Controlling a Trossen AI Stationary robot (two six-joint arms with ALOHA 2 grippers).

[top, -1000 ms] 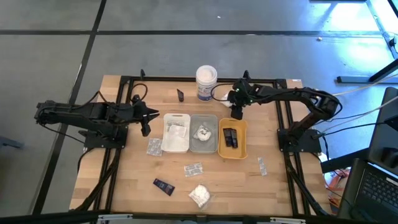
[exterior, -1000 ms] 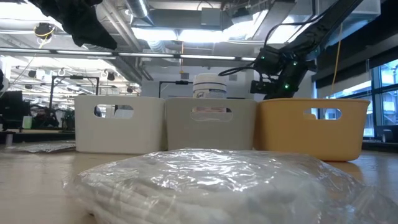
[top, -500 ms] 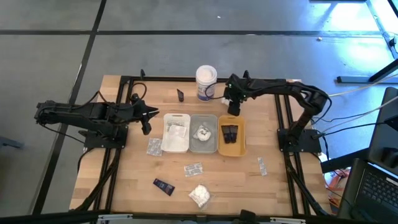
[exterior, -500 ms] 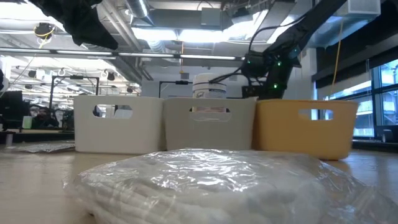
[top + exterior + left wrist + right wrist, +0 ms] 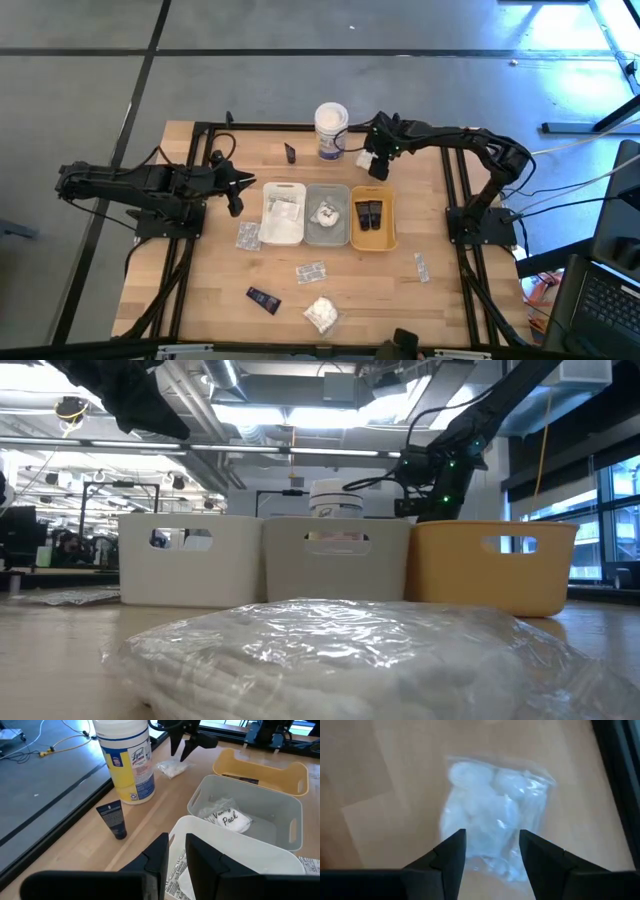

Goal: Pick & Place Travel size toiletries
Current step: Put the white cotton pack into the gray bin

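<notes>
Right tool hangs over the far part of the light wooden table, just beside the tall white tub with blue-and-yellow label, which reads "Lysol" in left wrist view. Fingers parted, nothing between them; they straddle, from above, a small clear plastic bag of white pieces lying flat on the wood. No contact visible. Same bag shows in left wrist view under the right tool, between tub and orange rectangular tray.

Left tool waits above table's left side, near the white rectangular tray. Fingers slightly apart, empty.

Trays in a row, touching: white, grey, orange.
- White tray: flat printed sachets, text too small to read.
- Grey tray: white soft bundle in plastic wrap, handwriting-style print "Vanity Pack".
- Orange tray: two small black tubes side by side.

Loose on table:
- dark blue tube w/ white label, standing cap-down near tub; print illegible.
- silvery sachet just left of white tray.
- clear printed sachet in front of trays.
- black tube lying flat, near edge.
- white wrapped bundle near edge; fills the foreground of low view.
- narrow sachet right of orange tray.
</notes>
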